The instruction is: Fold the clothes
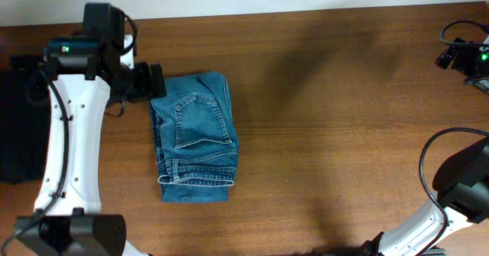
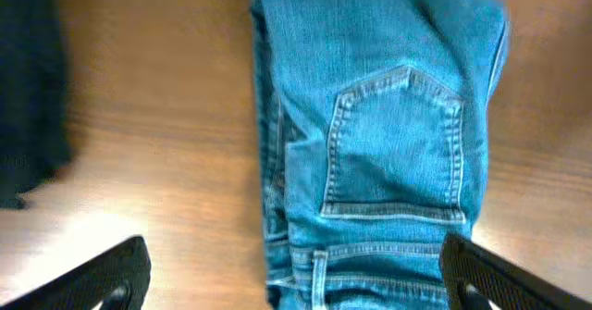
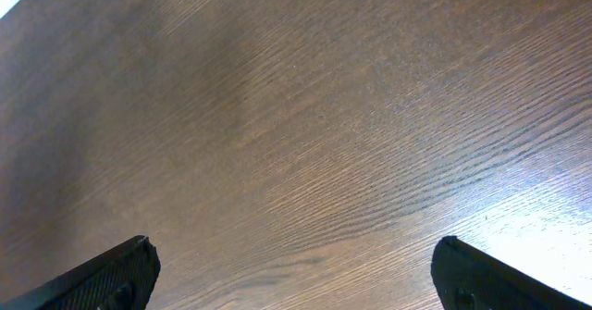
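— On the bench (image 1: 328, 95), left of middle, the jeans (image 1: 195, 137) lie folded into a compact packet, pocket up. Finished, I'd guess.
— Likely why the left fingers (image 2: 104, 278) hover spread beside it, gripping nothing, and the right fingers (image 3: 499, 278) hang spread, well apart.

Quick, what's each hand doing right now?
Left hand: open, holding nothing, near the jeans.
Right hand: open, holding nothing, over the table.
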Action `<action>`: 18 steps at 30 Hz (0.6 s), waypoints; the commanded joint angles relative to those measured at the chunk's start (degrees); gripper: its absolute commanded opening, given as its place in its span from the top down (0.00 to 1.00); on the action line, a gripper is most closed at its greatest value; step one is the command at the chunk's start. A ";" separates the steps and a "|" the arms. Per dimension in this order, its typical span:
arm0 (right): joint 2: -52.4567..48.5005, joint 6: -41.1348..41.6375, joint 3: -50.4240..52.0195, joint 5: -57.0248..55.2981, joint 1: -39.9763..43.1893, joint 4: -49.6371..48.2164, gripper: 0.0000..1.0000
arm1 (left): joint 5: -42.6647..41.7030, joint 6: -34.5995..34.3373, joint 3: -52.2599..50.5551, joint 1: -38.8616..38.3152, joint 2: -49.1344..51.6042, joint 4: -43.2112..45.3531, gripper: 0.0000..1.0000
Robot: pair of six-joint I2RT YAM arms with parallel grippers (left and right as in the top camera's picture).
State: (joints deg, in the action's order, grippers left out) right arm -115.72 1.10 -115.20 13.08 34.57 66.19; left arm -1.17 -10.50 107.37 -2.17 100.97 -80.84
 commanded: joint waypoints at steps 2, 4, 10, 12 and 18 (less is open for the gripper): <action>0.37 -0.17 -0.07 -0.26 -0.04 0.04 0.01 | -13.33 6.69 -10.32 3.45 -0.37 4.24 0.01; 0.37 -0.17 -0.07 -0.26 -0.04 0.04 0.01 | -16.96 8.68 -15.72 5.35 -0.37 6.75 0.00; 0.37 -0.17 -0.07 -0.26 -0.04 0.04 0.01 | -20.31 13.75 -30.01 8.98 -0.37 11.87 0.01; 0.37 -0.17 -0.07 -0.26 -0.04 0.04 0.01 | -20.33 13.84 -33.79 9.14 -0.37 14.36 0.01; 0.35 -0.17 -0.07 -0.26 -0.04 0.04 0.01 | -27.96 17.18 -42.45 9.18 -0.37 21.70 0.01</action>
State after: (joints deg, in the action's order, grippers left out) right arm -115.72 1.08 -115.22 13.08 34.57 66.22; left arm -22.33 2.70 67.53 6.87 100.97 -60.60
